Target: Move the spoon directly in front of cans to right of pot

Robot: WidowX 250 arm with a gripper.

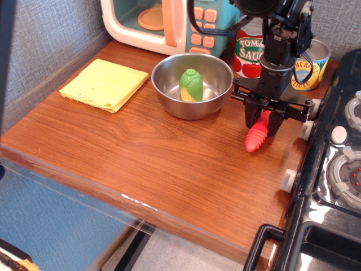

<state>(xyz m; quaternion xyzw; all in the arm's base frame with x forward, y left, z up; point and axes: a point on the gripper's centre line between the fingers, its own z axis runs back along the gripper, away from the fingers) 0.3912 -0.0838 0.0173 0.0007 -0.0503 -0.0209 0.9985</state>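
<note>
My gripper (264,119) is shut on the spoon (257,137). Only its ribbed red handle shows, pointing down and forward; the silver bowl is hidden behind the fingers. The handle tip is at or just above the wooden table (141,152), to the right of the pot (192,83), a shiny steel bowl holding a green and yellow toy corn (190,84). The cans stand behind the gripper: the red Tomato Sauce tin (250,52) and the yellow Pineapple Slices tin (313,65), both partly covered by the arm.
A white and teal toy microwave (169,22) stands at the back. A yellow cloth (105,83) lies at the left. A black toy stove (333,169) with knobs lines the right edge. The table's front edge is near.
</note>
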